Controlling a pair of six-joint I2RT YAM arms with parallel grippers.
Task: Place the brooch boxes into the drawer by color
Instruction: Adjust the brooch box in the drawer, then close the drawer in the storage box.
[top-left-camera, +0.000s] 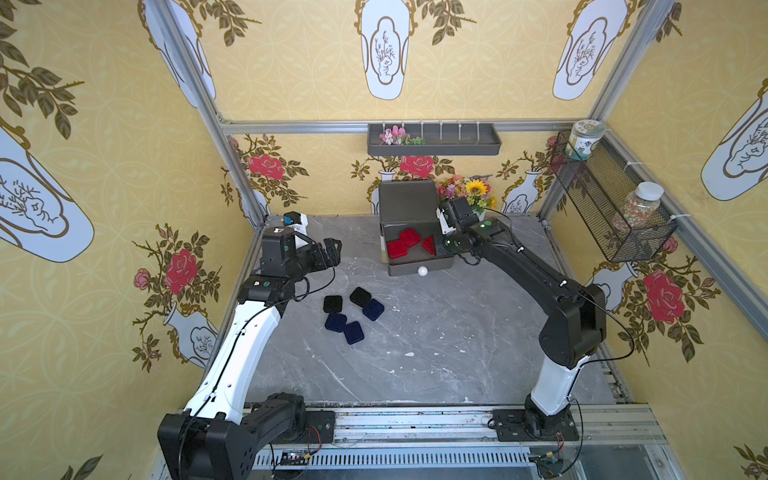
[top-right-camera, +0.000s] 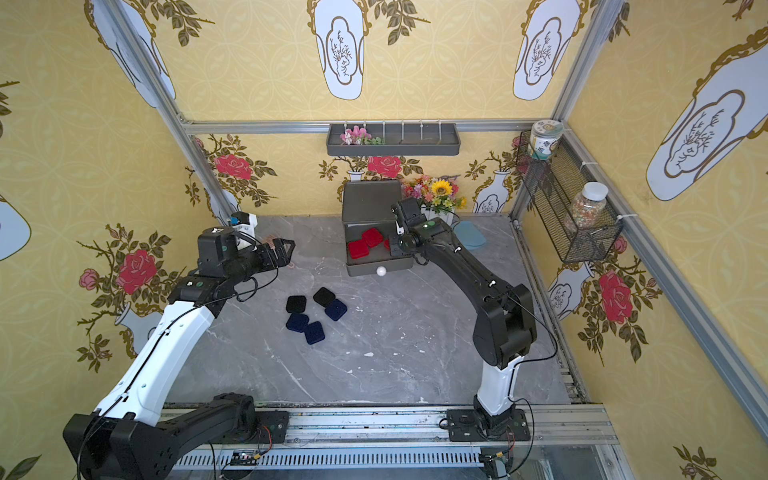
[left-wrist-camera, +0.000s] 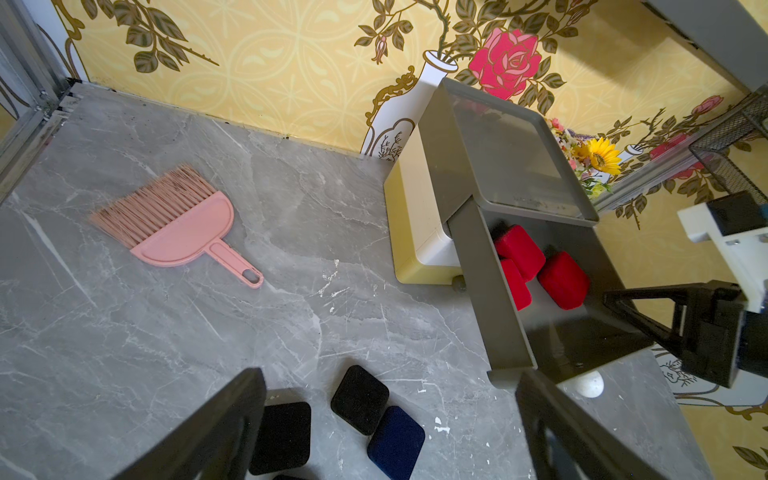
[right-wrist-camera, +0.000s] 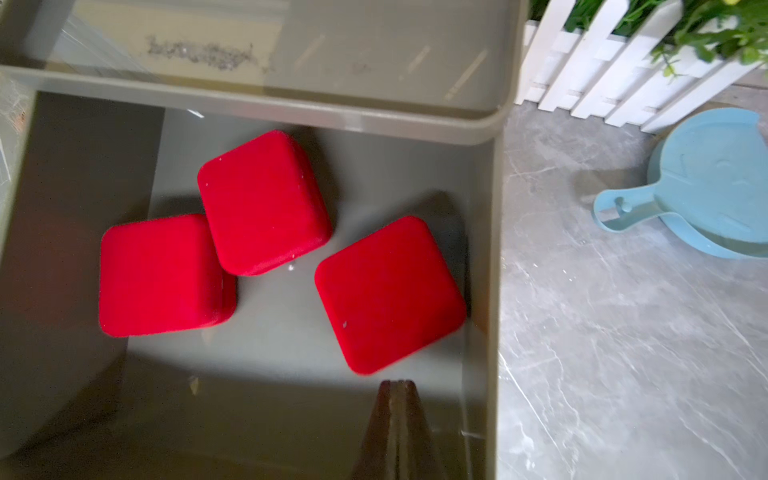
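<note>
Nearest red box (right-wrist-camera: 388, 293) lies just beyond the closed right fingers (right-wrist-camera: 380, 424).

Left arm (top-left-camera: 245, 345) and right arm (top-left-camera: 573, 320): white tapered lower links, black boxy joint housings bearing small green dots (top-left-camera: 266, 284), and thin black cables clipped along each link. Black base plates (top-left-camera: 536, 428) carry red and black wires (top-left-camera: 314, 440). Left gripper (top-right-camera: 292, 252): black, skeletal triangular fingers.

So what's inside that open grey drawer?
Three red boxes lie in the grey drawer: two touching, one overlapping the other's corner, and one apart. The drawer's back end sits under the chest's top, so anything there is hidden.
</note>
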